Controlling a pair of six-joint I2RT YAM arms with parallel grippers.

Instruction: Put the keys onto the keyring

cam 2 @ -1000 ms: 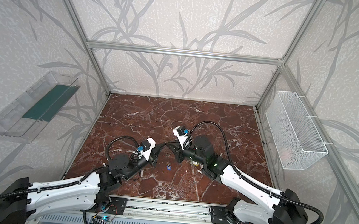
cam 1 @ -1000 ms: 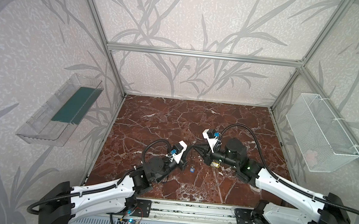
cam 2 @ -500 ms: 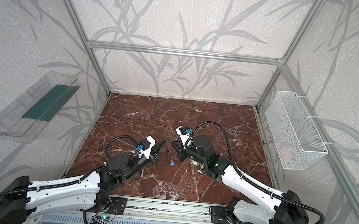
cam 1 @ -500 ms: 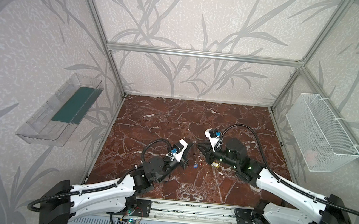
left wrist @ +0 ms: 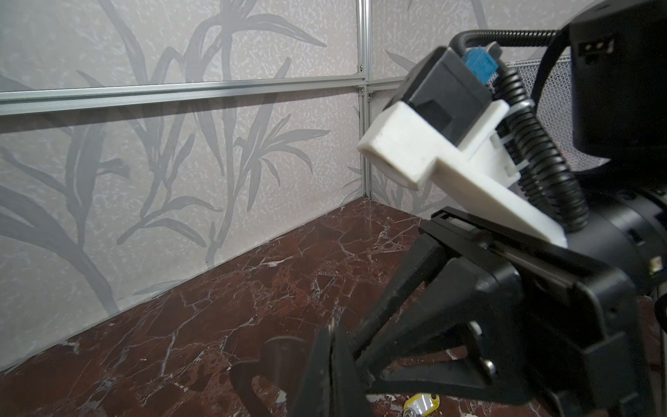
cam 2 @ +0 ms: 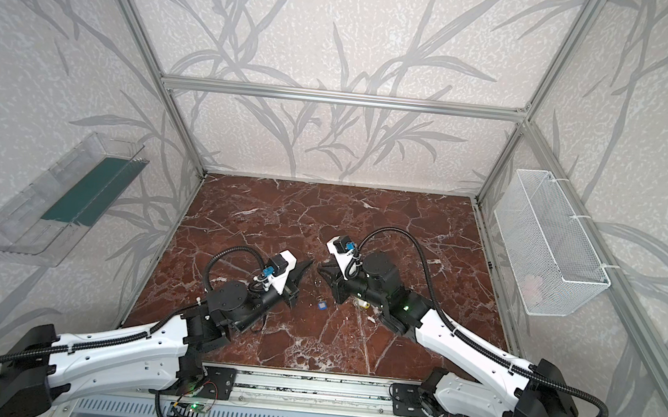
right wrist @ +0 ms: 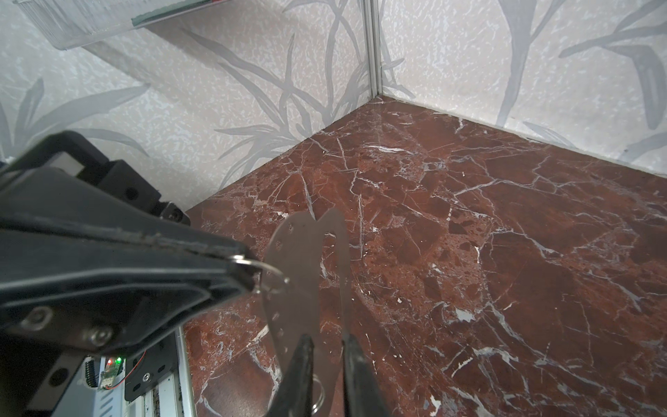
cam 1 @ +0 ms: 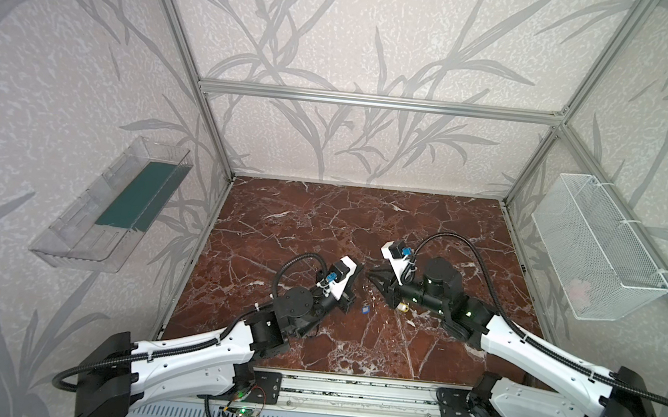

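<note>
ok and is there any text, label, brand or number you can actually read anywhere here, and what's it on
No text can be read in any view.
keyring: bare metal with small holes, no marking visible.
small wire ring: plain wire.
yellow key and blue key: no legible print.
circuit board: any print is too small to read.

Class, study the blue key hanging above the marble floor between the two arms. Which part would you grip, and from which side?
I would grip the blue key by its plastic head, coming in from the side. It hangs in the air below the grippers, apart from the yellow key, so its side edges offer the jaws purchase; its thin metal part is too small to make out.
</note>
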